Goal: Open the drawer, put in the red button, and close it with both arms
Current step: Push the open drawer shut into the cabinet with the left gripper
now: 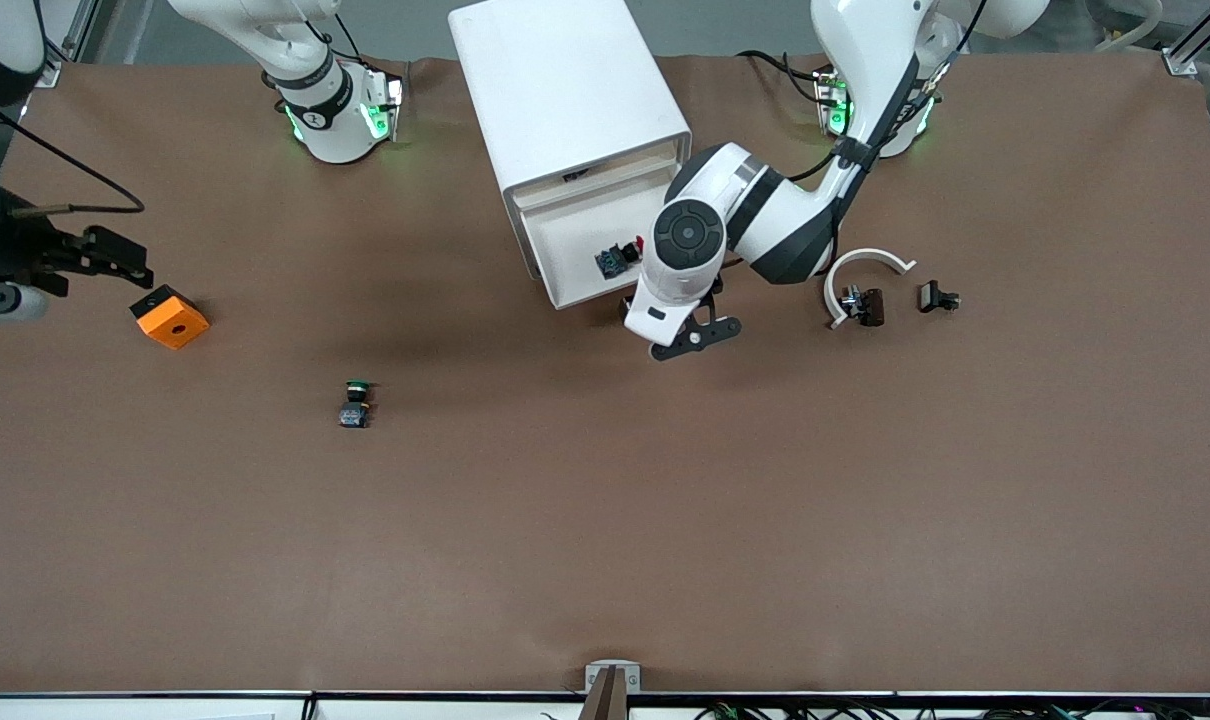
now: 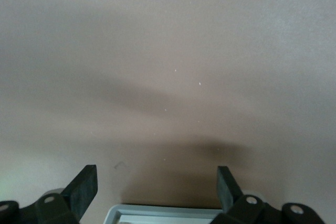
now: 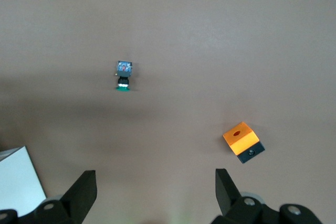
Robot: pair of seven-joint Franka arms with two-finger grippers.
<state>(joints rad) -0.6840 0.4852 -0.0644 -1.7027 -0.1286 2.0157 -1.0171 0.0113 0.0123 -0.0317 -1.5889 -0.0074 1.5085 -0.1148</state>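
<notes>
The white cabinet (image 1: 565, 100) stands at the table's far edge, midway between the arms, with the drawer (image 1: 575, 250) pulled out. The red button (image 1: 622, 257) lies on its side in the drawer, near the front, about midway between the sides. My left gripper (image 1: 700, 335) is open and empty, over the table just in front of the drawer's front corner. The drawer's rim (image 2: 168, 212) shows between its fingers (image 2: 84, 187) in the left wrist view. My right gripper (image 1: 120, 258) is open and empty, over the table beside an orange block, at the right arm's end.
An orange block (image 1: 170, 317) lies by the right gripper and also shows in the right wrist view (image 3: 240, 136). A green-capped button (image 1: 356, 402) lies nearer the camera. A white curved piece (image 1: 865, 265) and two small black parts (image 1: 938, 297) lie toward the left arm's end.
</notes>
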